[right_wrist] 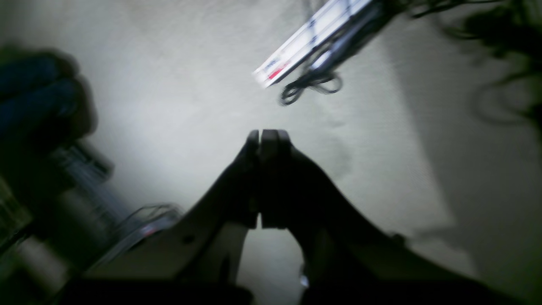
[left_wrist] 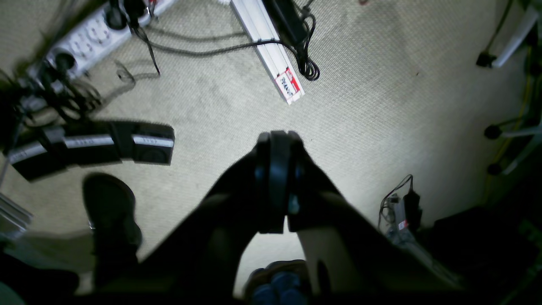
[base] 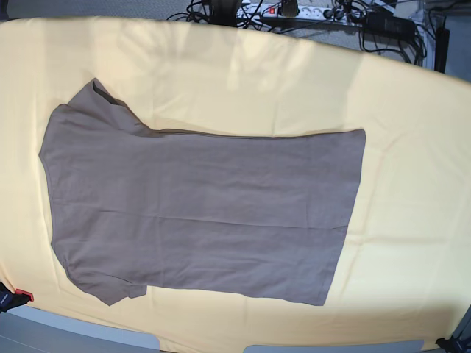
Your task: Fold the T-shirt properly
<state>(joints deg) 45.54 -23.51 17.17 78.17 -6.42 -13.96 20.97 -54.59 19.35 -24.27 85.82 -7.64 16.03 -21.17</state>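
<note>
One T-shirt [base: 199, 213]: plain taupe/grey-brown short-sleeved soft fabric, spread flat and unfolded on the large pale-yellow cloth [base: 412, 147] that covers the table in the base view. It lies sideways, shoulders and sleeves toward that view's left, straight hem toward its right. Two short sleeves show, one at the near left edge and one at the far left. Fabric mostly smooth, with faint creases running lengthwise across the body. Neckline and label not readable here. No arm appears in the base view.

Beyond the cloth's far edge: a white power strip [base: 294, 10] amid a tangle of black cables, count unclear.

Left wrist view: left gripper [left_wrist: 277, 142], black, jaws pressed together, nothing between them, hanging over pale beige carpet [left_wrist: 381, 97], not the table. On the floor: one dark shoe [left_wrist: 110, 203] near the lower left, one black-and-silver bar-shaped device [left_wrist: 93, 146] beyond it, one long white flat strip with a red label [left_wrist: 271, 51] farther off, one white power strip [left_wrist: 89, 38] with black plugs at far left. T-shirt not in this view.

Right wrist view, blurred: right gripper [right_wrist: 266, 137], black, jaws pressed together, empty, also over pale carpet. One white strip with red label [right_wrist: 309, 40] and a looped black cable [right_wrist: 309, 87] lie farther away.
</note>
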